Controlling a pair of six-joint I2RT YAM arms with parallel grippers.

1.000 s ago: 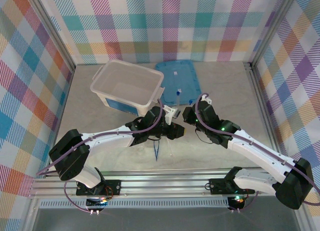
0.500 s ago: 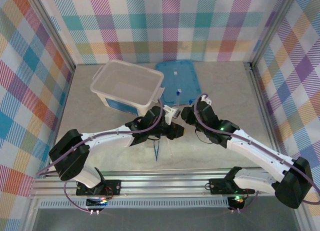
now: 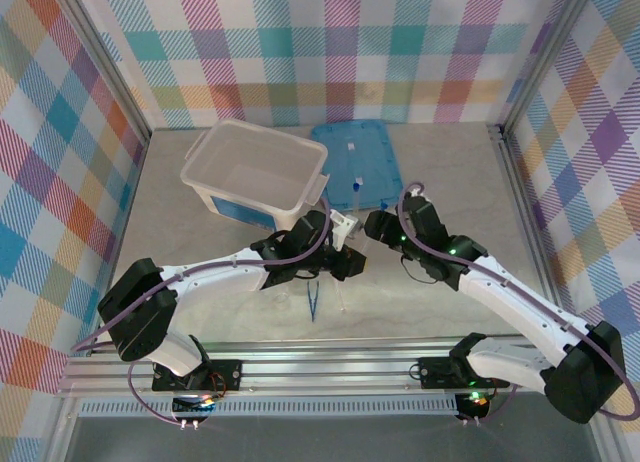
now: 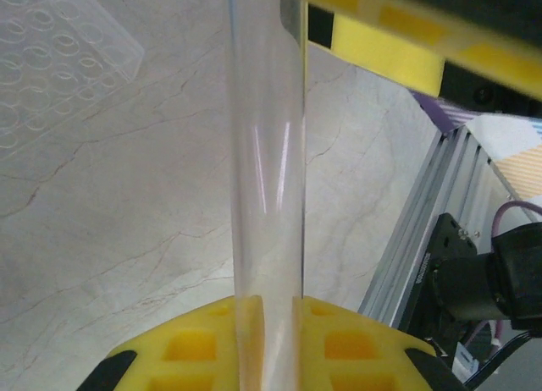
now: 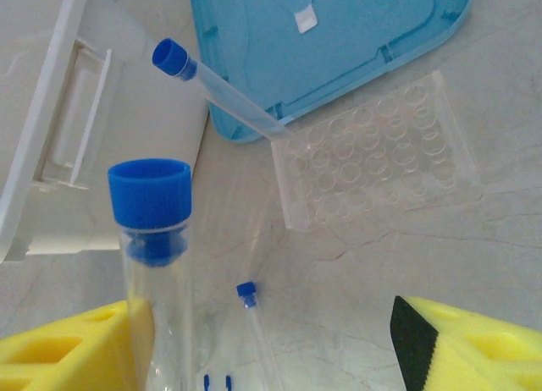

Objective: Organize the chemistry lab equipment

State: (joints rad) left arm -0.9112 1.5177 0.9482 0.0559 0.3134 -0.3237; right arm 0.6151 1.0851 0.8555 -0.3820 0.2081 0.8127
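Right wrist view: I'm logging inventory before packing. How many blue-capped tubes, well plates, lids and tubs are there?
blue-capped tubes: 3
clear well plate: 1
blue lid: 1
white tub: 1
Total: 6

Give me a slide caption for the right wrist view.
Upright blue-capped tube beside the open right gripper, with two more tubes, a clear well plate and the blue lid lying beyond.
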